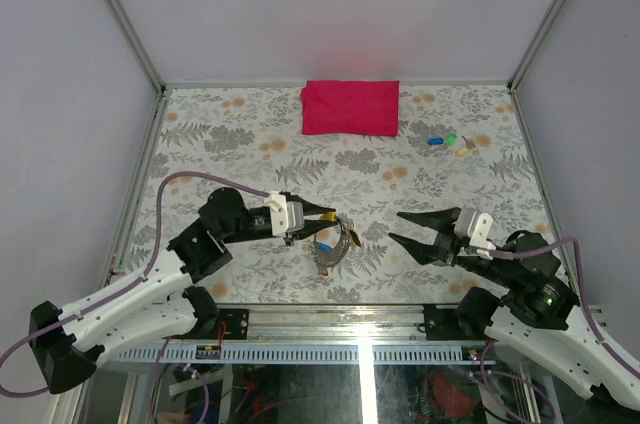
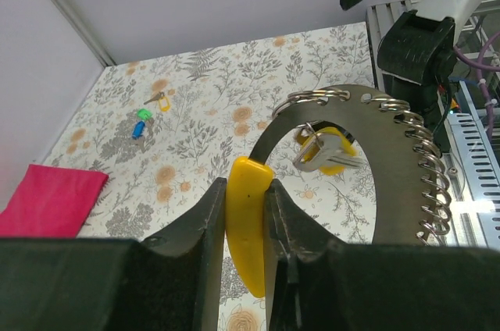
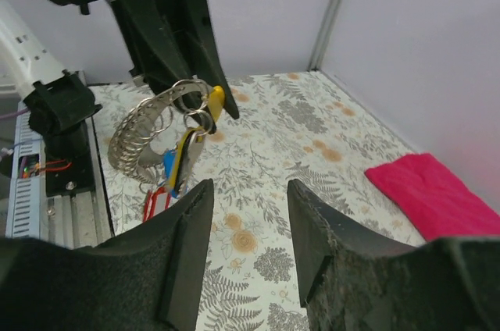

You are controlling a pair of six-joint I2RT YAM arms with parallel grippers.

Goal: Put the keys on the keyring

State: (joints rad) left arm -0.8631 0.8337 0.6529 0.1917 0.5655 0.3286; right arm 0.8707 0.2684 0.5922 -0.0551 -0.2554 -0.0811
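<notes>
Left jaws clamp the yellow tag (image 2: 247,206); right jaws spread apart

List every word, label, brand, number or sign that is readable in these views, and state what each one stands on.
None: no text can be read in any view.
yellow tag: blank on the face shown.
hanging key: any stamping is too blurred to read.
loose keys: tags too small to tell.
red cloth: plain, no label visible.
</notes>
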